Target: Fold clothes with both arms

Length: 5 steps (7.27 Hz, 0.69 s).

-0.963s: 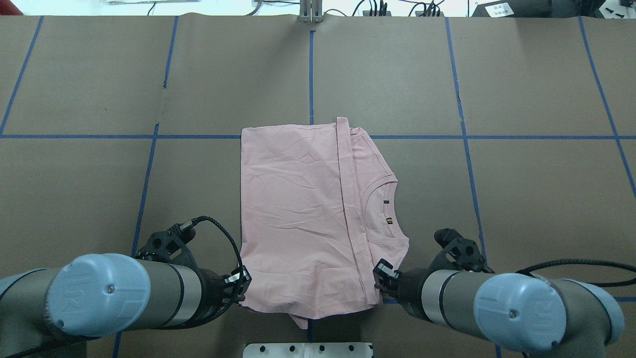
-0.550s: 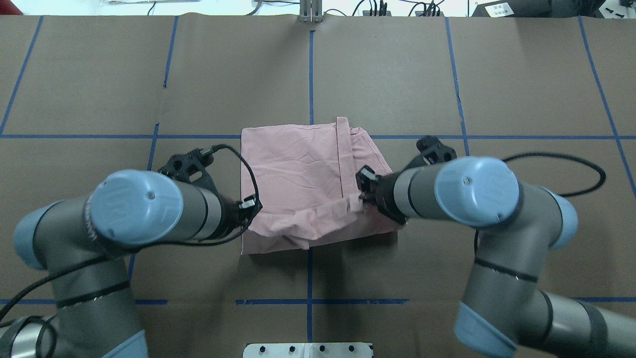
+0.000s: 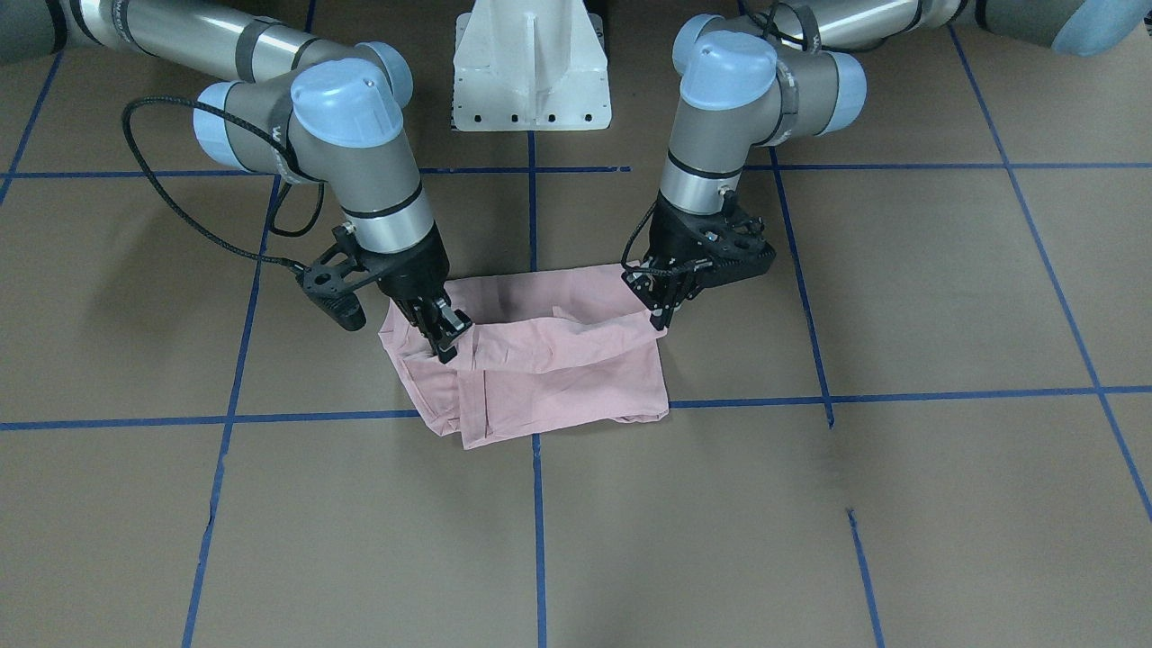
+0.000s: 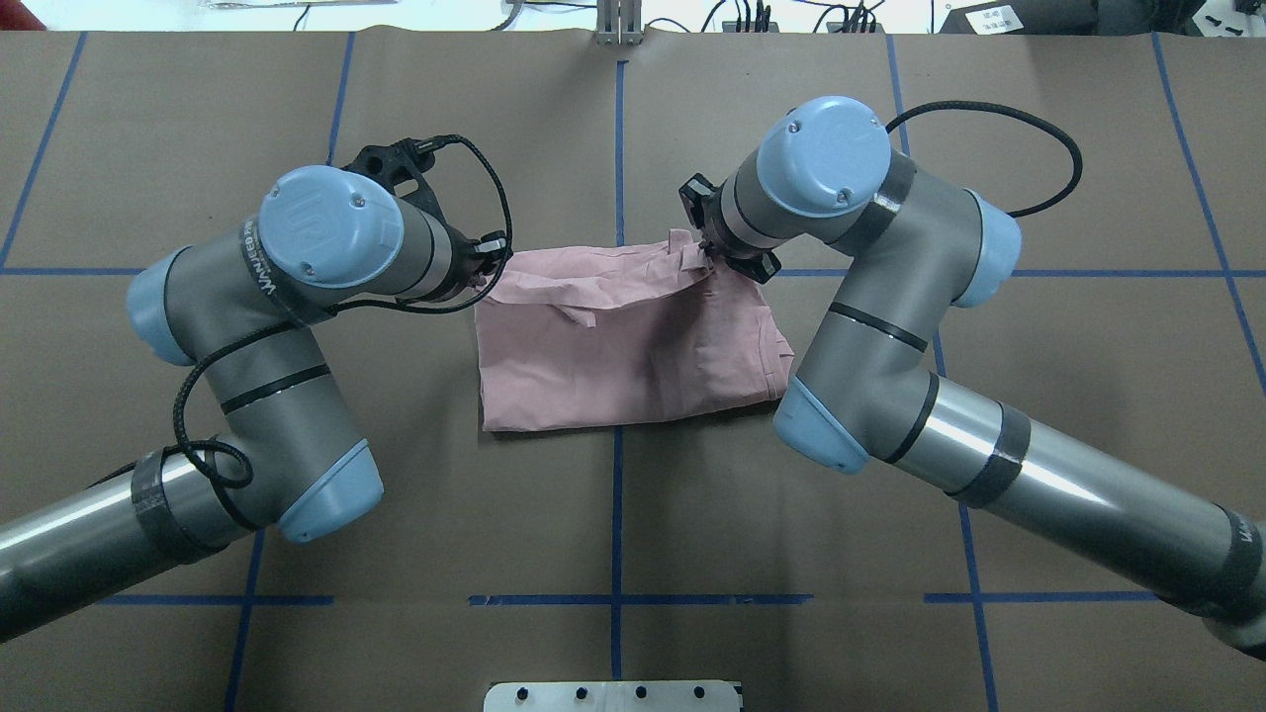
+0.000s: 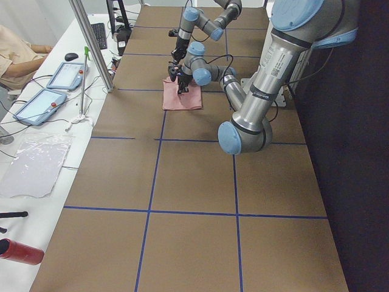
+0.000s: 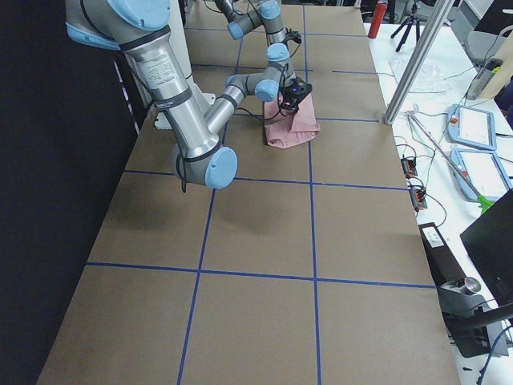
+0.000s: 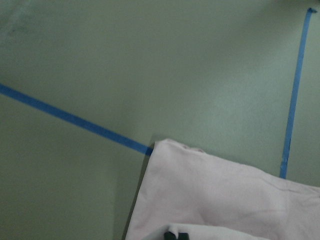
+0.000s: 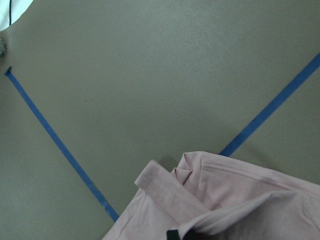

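Left gripper (image 3: pixel 663 310) and right gripper (image 3: pixel 445 340) each pinch a T-shirt (image 3: pixel 558 378) corner, fingers closed on cloth. Both should lower together, hem taut, corners aligned on the far edge.

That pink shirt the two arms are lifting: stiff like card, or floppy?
Probably floppy: the T-shirt sags in wrinkled folds between the left gripper and right gripper instead of spanning straight. Likely light too, since small pinches at two corners hold its edge up. It may drape unevenly when laid down, as a loose flap hangs mid-edge.
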Available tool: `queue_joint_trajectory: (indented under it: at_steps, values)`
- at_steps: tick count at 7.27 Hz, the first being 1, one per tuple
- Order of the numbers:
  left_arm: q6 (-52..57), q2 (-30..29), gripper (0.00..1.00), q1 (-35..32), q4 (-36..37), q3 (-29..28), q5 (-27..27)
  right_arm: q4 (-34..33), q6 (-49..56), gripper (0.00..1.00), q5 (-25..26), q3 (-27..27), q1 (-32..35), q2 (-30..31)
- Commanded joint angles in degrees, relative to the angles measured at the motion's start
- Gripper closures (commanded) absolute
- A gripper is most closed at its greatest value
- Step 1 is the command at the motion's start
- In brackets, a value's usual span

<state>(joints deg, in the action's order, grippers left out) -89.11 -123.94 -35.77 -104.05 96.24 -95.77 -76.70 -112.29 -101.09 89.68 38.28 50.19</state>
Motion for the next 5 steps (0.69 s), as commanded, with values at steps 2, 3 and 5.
queue_joint_trajectory:
  at_steps: [2, 3, 5]
  values:
    - [0.34, -1.65, 0.80, -0.53, -5.61, -6.12, 1.81, 4.68, 1.63, 0.54, -0.07, -7.98, 1.53, -2.72]
    - [0.60, -4.18, 0.72, -2.79, -13.12, -15.37, 3.21, 11.16, 1.98, 0.41, -0.51, -18.12, 2.23, -6.30]
    - [8.23, -5.62, 0.54, -7.20, -22.50, -24.34, 2.79, 18.43, 8.09, 0.00, -8.62, -28.23, 9.39, -10.64]
